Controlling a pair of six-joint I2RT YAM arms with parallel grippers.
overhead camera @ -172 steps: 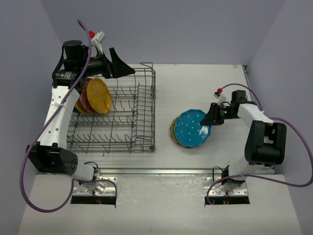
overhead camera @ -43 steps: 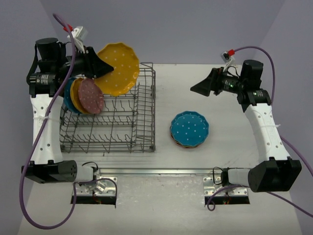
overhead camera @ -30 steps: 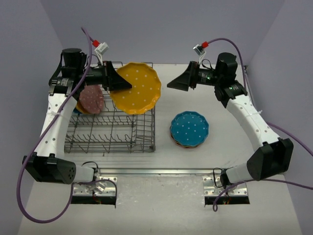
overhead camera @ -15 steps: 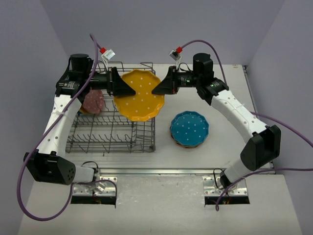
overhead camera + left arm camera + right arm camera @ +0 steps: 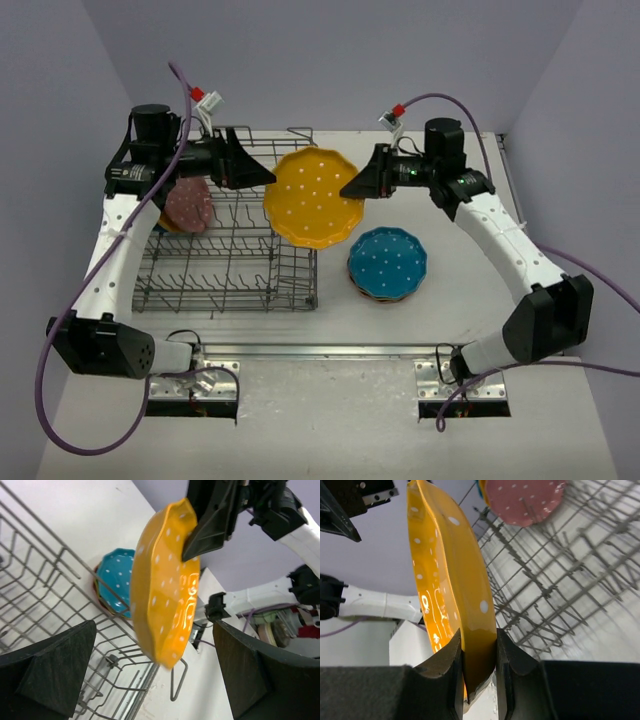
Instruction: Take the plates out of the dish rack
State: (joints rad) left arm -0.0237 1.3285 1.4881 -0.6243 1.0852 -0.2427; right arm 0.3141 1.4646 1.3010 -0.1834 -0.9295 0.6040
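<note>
My right gripper [image 5: 352, 187] is shut on the rim of a large orange-yellow dotted plate [image 5: 318, 198] and holds it in the air at the right end of the grey wire dish rack [image 5: 296, 262]. The wrist view shows its fingers [image 5: 447, 672] pinching the plate's edge [image 5: 451, 595]. My left gripper [image 5: 262, 176] is open and empty just left of the plate [image 5: 165, 592], apart from it. A pink-red plate [image 5: 188, 207] stands in the rack's far left part, with other plates behind it. A blue plate [image 5: 390, 262] tops a stack on the table.
The stack under the blue plate shows orange and red rims [image 5: 354, 277]. The rack [image 5: 55, 605] fills the left half of the table. Grey walls close in the left, back and right sides.
My left gripper let go of the orange-yellow plate and opened. My right gripper took hold of its right rim and carried it rightward, off the rack's top.
</note>
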